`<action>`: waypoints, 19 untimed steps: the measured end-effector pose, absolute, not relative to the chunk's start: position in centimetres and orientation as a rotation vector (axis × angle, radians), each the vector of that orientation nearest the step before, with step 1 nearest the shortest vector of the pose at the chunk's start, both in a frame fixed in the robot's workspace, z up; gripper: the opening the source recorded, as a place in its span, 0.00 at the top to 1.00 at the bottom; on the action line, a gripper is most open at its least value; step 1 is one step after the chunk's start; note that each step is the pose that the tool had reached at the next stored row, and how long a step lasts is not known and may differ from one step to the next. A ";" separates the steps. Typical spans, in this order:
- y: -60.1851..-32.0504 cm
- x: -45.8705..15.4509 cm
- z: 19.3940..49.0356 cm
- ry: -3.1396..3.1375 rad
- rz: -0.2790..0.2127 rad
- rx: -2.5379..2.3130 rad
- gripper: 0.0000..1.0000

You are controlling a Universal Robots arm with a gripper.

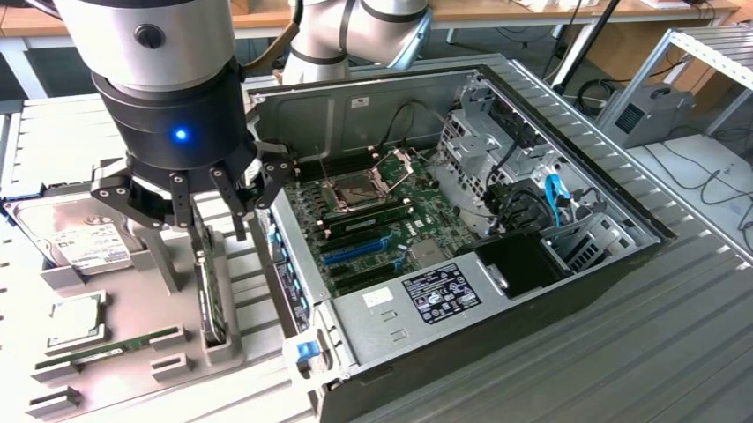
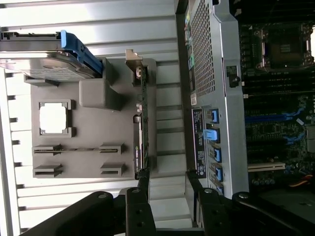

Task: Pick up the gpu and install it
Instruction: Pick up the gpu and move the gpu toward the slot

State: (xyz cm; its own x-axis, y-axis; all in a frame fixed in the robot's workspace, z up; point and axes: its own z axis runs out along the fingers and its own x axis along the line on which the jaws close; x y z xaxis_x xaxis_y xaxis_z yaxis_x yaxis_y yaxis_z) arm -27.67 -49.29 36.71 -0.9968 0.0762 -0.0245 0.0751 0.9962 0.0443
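The gpu (image 1: 213, 295) stands on its thin edge in a slot of the grey holder tray (image 1: 141, 370). From the wrist it appears as a narrow dark strip (image 2: 141, 125) with its silver end bracket (image 2: 133, 58) at the far end. My gripper (image 1: 214, 222) hangs just above the card's near end, open, with nothing between its fingers. In the wrist view the gripper (image 2: 167, 181) has one black finger (image 2: 143, 183) in line with the card's edge and the other off to the side. Beside the tray, the open computer case (image 1: 565, 291) shows its motherboard (image 1: 376, 207) and blue slots (image 1: 353, 251).
The holder tray (image 2: 118, 113) also carries a silver hard drive (image 1: 80, 242) with a white label, a square processor (image 1: 70, 322) and a green memory stick (image 1: 112, 345). The case's side wall (image 2: 216, 73) stands close beside the card. Another robot arm (image 1: 353, 35) rises behind the case.
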 end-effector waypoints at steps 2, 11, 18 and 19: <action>-49.3 -27.7 36.6 3.112 0.068 0.118 0.58; -49.3 -27.7 36.3 3.113 0.068 0.118 0.58; -49.3 -27.7 36.1 3.113 0.067 0.118 0.58; -49.3 -27.7 36.1 3.112 0.067 0.118 0.58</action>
